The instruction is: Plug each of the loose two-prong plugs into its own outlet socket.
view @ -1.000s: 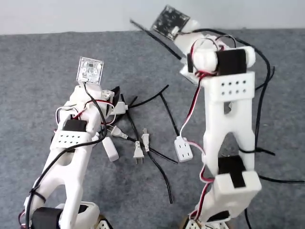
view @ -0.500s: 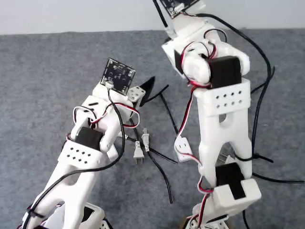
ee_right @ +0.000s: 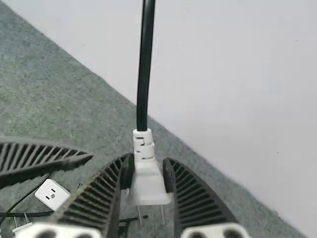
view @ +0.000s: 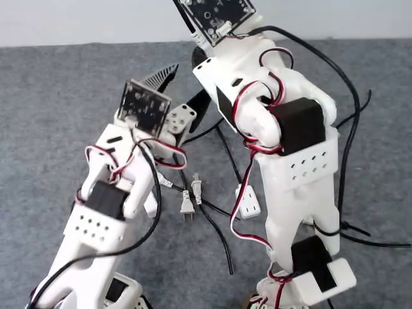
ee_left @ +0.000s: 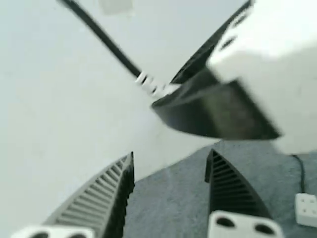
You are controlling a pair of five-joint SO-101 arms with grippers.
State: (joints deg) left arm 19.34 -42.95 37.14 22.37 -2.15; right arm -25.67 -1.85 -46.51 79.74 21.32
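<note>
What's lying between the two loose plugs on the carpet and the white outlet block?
In the high view, a black cord crosses the grey carpet between the loose plugs and the white outlet block.

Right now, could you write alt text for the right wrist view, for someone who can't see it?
The right gripper is shut on a white two-prong plug, prongs toward the wrist, black cord leading away. Behind are grey carpet, a white wall and a white outlet socket.
</note>
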